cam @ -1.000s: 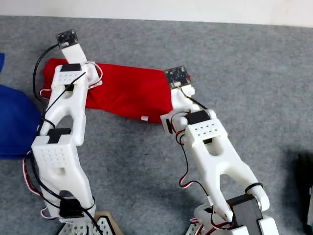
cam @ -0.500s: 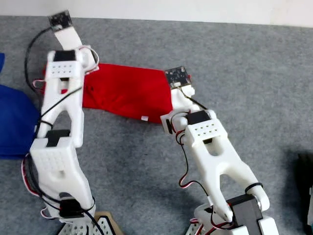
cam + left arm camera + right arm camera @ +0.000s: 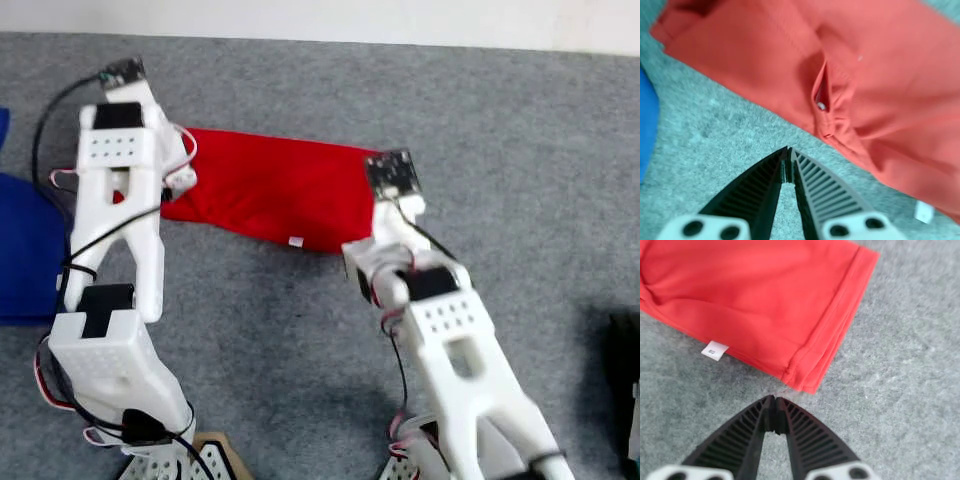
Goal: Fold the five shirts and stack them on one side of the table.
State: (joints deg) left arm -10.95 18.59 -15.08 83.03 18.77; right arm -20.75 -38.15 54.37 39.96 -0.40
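Looking limp, the red shirt (image 3: 270, 195) suited corner pinches; left gripper (image 3: 789, 152) and right gripper (image 3: 774, 400) sat closed, empty, beside it.

white tag (image 3: 715, 350) on red shirt (image 3: 755, 295), print illegible

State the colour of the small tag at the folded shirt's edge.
White. The tag shows best in the right wrist view.

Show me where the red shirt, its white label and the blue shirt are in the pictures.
red shirt (image 3: 270, 195), high view, middle of the cloth.
white label (image 3: 715, 350), right wrist view, centre of the label.
blue shirt (image 3: 25, 250), high view, its visible part at the left edge.
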